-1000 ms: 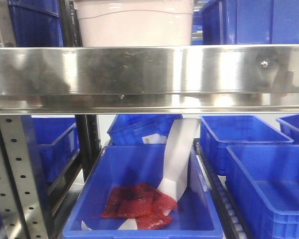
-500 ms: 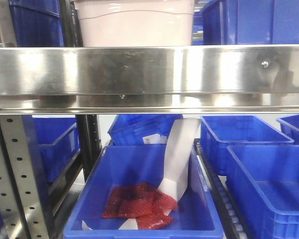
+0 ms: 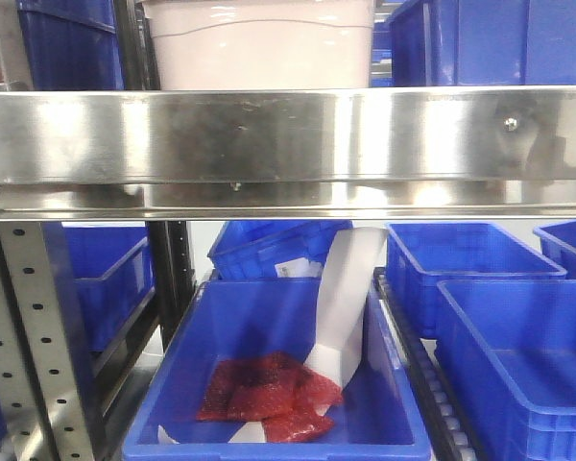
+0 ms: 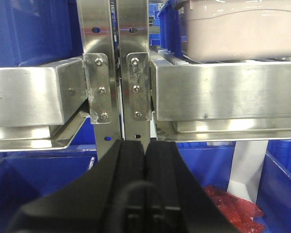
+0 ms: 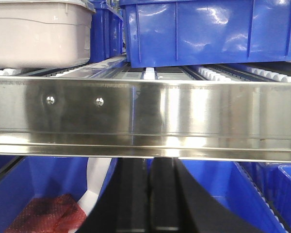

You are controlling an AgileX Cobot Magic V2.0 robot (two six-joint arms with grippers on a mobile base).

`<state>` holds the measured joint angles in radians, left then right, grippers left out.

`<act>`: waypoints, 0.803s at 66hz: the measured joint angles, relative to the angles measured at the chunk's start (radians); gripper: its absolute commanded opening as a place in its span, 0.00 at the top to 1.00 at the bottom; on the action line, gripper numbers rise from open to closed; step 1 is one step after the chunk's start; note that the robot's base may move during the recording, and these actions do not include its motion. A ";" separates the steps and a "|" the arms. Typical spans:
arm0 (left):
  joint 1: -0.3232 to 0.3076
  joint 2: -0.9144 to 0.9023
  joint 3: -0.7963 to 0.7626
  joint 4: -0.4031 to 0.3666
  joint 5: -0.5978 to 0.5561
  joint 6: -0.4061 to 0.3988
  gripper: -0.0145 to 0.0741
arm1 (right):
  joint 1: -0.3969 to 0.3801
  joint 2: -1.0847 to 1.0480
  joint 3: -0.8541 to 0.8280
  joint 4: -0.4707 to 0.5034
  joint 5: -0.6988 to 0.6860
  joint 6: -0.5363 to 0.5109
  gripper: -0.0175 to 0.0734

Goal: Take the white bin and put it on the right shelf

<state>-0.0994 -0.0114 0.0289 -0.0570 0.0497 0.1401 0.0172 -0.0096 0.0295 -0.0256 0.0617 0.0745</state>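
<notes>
White bin [image 3: 259,43] on right shelf [image 3: 288,144] rollers; blue bins [image 3: 490,38] beside.

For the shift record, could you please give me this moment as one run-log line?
white bin: resting on right shelf rollers | left gripper: shut, empty, below beam | right gripper: shut, empty, below beam

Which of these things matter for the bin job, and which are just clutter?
Job:
white bin
right shelf
left gripper, shut
right gripper, shut

Clutter:
blue bins
blue bin below, holding red packets and white paper
</notes>
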 measured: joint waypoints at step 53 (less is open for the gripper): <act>0.010 0.000 0.000 -0.016 0.000 -0.102 0.97 | 0.000 0.000 0.000 0.000 0.000 0.000 0.76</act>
<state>-0.0899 -0.0114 0.0289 -0.0731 0.0497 0.0378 0.0172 -0.0096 0.0295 -0.0256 0.0617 0.0745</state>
